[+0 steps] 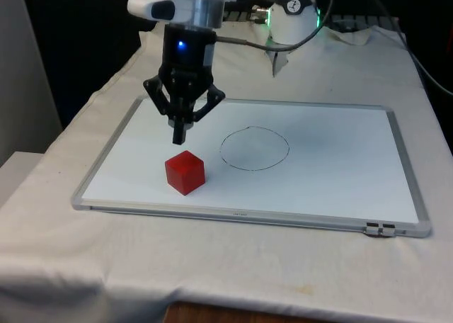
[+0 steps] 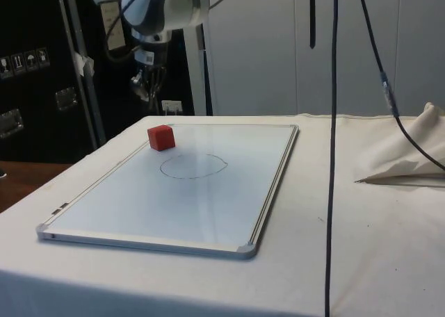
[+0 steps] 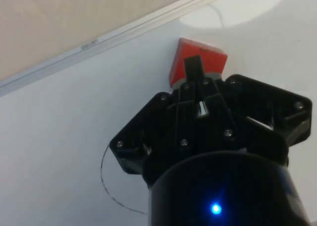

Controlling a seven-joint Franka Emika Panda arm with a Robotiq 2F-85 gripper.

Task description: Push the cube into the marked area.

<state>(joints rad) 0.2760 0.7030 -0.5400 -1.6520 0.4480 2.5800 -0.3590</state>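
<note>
Red cube [image 1: 185, 172] sits on the whiteboard [image 1: 340, 174], lower left of centre in the front view, near the board's front edge. It's outside the drawn circle [image 1: 254, 148], just to the front view's left of it, small gap between cube and line. Cube is flat on the board, rotated so a corner faces the camera.

Claw [image 1: 179, 135] hangs above the board, upper left of centre in the front view, tips pointing down, a bit behind and above the cube, not touching it. Fingers pressed together into one narrow tip, nothing between them.

Side view: cube [image 2: 161, 137] at the left of the frame, close to the board's far left corner, with the circle [image 2: 193, 166] just beside it toward the camera. Claw [image 2: 148, 87] is up in the upper left, above and behind the cube, dark against a dark background, so finger detail is hard to read there.

Wrist view: the closed fingertips [image 3: 194, 69] overlap the cube [image 3: 203, 57] in the frame; board frame [image 3: 99, 42] runs diagonally across the upper left, part of the circle line [image 3: 106, 184] at lower left.

Whiteboard lies flat on the bench [image 1: 92, 266], covered with a white cloth. Crumpled cloth [image 2: 410, 153] at the right of the side view.
</note>
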